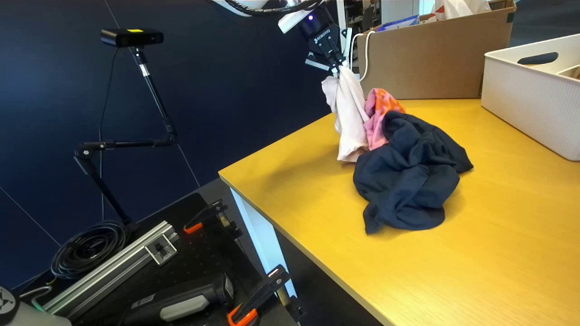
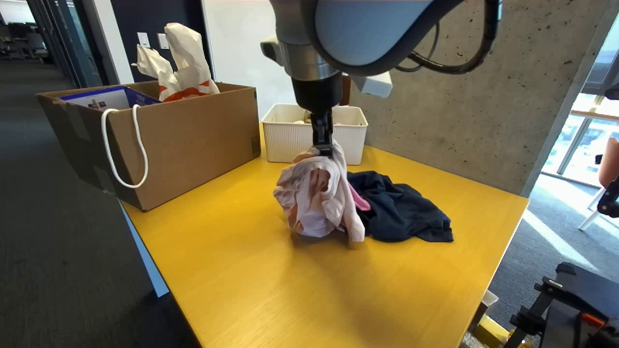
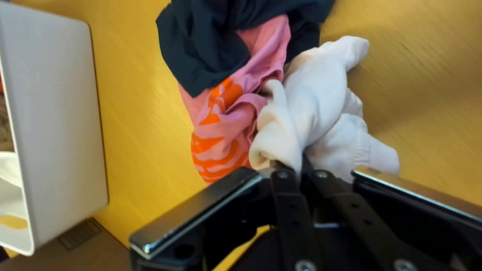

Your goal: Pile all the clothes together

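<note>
My gripper is shut on a pale pink-white garment in both exterior views (image 1: 336, 70) (image 2: 323, 149) and in the wrist view (image 3: 299, 169). The pale garment (image 1: 351, 120) (image 2: 319, 193) (image 3: 316, 94) hangs from the fingertips, its lower end at or near the table top. A pink garment with orange print (image 1: 375, 118) (image 2: 359, 198) (image 3: 222, 146) lies right beside it, mostly hidden in an exterior view. A dark navy garment (image 1: 412, 172) (image 2: 401, 208) (image 3: 211, 41) lies crumpled on the table, partly over the pink one.
The clothes are on a yellow table (image 1: 498, 253) (image 2: 232, 270). A white ribbed bin (image 1: 525, 99) (image 2: 285, 140) (image 3: 64, 113) and a cardboard box with rope handle (image 1: 421, 63) (image 2: 198, 150) stand on it near the clothes. The table's edge (image 1: 290, 235) is near the clothes.
</note>
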You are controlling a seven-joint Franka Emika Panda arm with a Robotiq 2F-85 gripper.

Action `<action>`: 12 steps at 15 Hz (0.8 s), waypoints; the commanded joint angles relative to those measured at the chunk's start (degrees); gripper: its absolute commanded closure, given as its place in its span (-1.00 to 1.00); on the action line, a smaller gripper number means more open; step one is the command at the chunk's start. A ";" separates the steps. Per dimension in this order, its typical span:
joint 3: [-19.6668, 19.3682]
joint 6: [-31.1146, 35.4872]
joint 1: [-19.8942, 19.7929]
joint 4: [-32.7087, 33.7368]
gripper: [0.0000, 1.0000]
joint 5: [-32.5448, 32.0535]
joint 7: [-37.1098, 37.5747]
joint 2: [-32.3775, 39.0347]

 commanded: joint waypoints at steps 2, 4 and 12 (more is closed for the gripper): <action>-1.85 2.12 0.25 -16.77 0.97 -6.61 17.95 -12.65; -1.99 2.36 -0.85 -22.46 0.97 -8.60 24.85 -17.36; -4.66 1.17 -14.09 -32.30 0.97 -8.52 28.19 -29.06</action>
